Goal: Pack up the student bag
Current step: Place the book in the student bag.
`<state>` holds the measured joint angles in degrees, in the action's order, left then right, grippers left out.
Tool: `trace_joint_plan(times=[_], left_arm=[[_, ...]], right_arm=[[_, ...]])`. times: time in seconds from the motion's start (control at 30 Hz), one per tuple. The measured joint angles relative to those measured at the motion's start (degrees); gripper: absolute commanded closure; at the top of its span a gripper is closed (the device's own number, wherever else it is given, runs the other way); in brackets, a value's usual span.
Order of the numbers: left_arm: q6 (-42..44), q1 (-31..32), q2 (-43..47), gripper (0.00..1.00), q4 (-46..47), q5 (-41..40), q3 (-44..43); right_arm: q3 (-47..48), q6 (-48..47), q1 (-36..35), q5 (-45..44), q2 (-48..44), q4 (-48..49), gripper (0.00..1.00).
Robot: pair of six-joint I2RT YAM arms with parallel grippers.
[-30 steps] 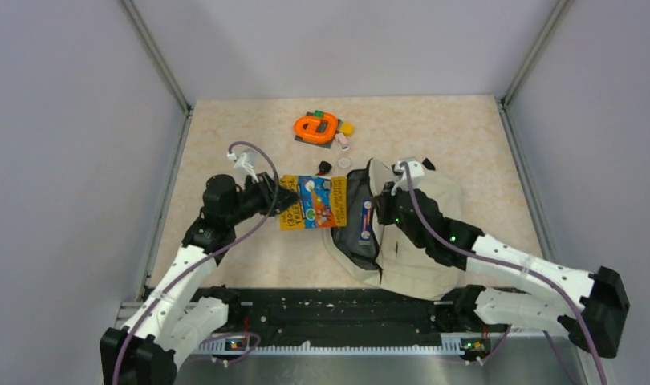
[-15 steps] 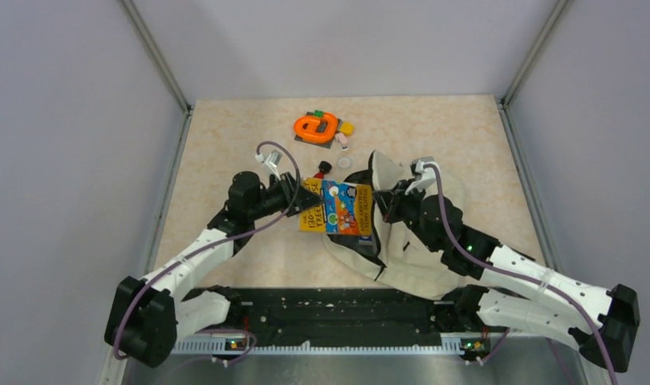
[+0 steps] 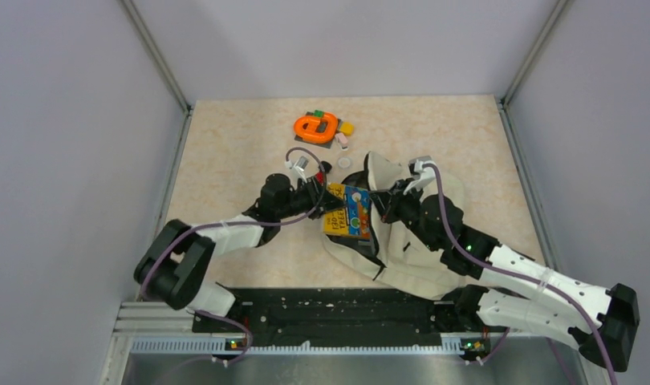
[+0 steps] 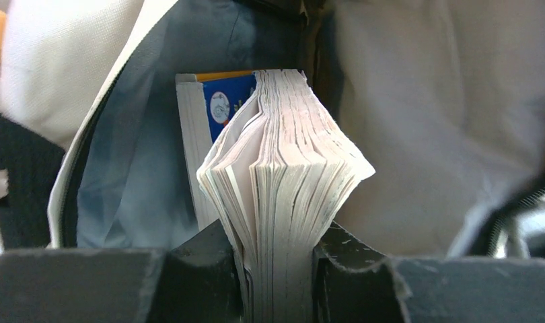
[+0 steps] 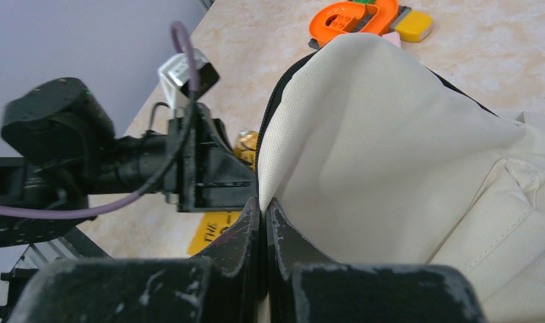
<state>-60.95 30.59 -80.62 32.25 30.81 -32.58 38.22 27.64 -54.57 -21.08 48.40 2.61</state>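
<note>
From above, the student bag lies right of centre on the table, its long axis running from the far edge toward my bases and its mouth gaping left. My left gripper is feeding a book into that mouth, so I judge the packing step to be mid-insertion. In the left wrist view, my left gripper is partly closed and pinches the book by its fanned pages, with the grey lining around it. In the right wrist view, my right gripper is clamped fully on the flap edge, lifting it. Next I should push deeper, then let go with 1 hand.
</note>
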Motion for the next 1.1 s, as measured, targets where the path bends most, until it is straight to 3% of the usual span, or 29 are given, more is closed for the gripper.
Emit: trace_joint_plan(times=[0.23, 0.47, 0.53, 0.67, 0.73, 0.9, 1.1], left_arm=[[-4.2, 6.9, -14.3, 1.0, 8.8, -2.7, -6.1], [-2.3, 12.3, -18.9, 0.99, 9.2, -6.0, -12.1], [-0.8, 13.1, -19.2, 0.86, 7.5, -6.8, -13.2], [4.2, 13.8, -19.4, 0.49, 1.2, -7.8, -16.3], [7.9, 13.8, -19.3, 0.38, -2.5, -9.4, -17.5], [15.0, 13.7, -16.2, 0.21, -12.4, -15.6, -17.6], [20.4, 12.9, -6.3, 0.18, -17.9, -24.0, -14.0]], right_arm=[[0.0, -0.1, 0.0, 1.3, 0.6, 1.5, 1.0], [0.0, -0.5, 0.0, 1.3, 1.4, 2.5, 1.0], [0.0, -0.6, 0.0, 1.2, 1.6, 2.6, 1.0], [-0.4, -0.9, 0.0, 1.0, 1.8, 3.0, 1.0], [-0.4, -1.1, 0.0, 0.6, 1.9, 3.0, 1.0], [-1.4, -1.6, 0.0, -0.5, 1.4, 3.8, 1.0], [-2.2, -2.0, 0.0, -1.9, -0.5, 3.8, 1.0]])
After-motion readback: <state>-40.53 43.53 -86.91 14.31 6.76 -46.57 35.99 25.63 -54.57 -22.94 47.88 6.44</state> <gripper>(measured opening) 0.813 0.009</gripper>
